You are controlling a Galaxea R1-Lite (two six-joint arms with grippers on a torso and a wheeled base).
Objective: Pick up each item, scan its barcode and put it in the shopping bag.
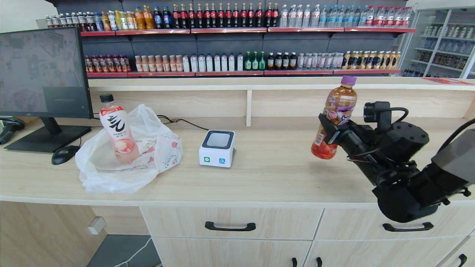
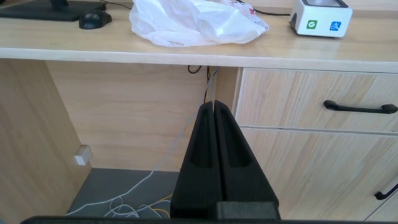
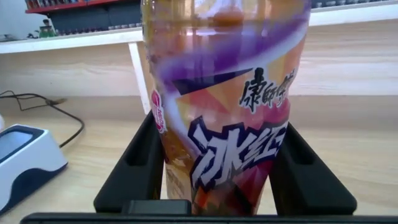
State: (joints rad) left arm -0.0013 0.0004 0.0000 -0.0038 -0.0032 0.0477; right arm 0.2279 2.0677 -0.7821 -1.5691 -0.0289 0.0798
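My right gripper point(image 1: 331, 130) is shut on an orange tea bottle point(image 1: 335, 116) with a purple cap, held upright above the right part of the counter. In the right wrist view the tea bottle point(image 3: 227, 106) sits between both black fingers point(image 3: 134, 165). The white barcode scanner point(image 1: 217, 148) stands mid-counter, to the left of the held bottle. A pink drink bottle point(image 1: 118, 129) with a black cap stands inside the white shopping bag point(image 1: 128, 159) at the left. My left gripper point(image 2: 214, 112) hangs shut below the counter edge, holding nothing; the shopping bag point(image 2: 196, 22) and scanner point(image 2: 320, 17) lie above it.
A monitor point(image 1: 42, 74) on a stand, a black mouse point(image 1: 64, 154) and a handheld scanner point(image 1: 9, 129) occupy the counter's left end. Drawers with black handles point(image 1: 230, 226) run under the counter. Shelves of bottled drinks point(image 1: 237, 37) line the back wall behind a raised ledge.
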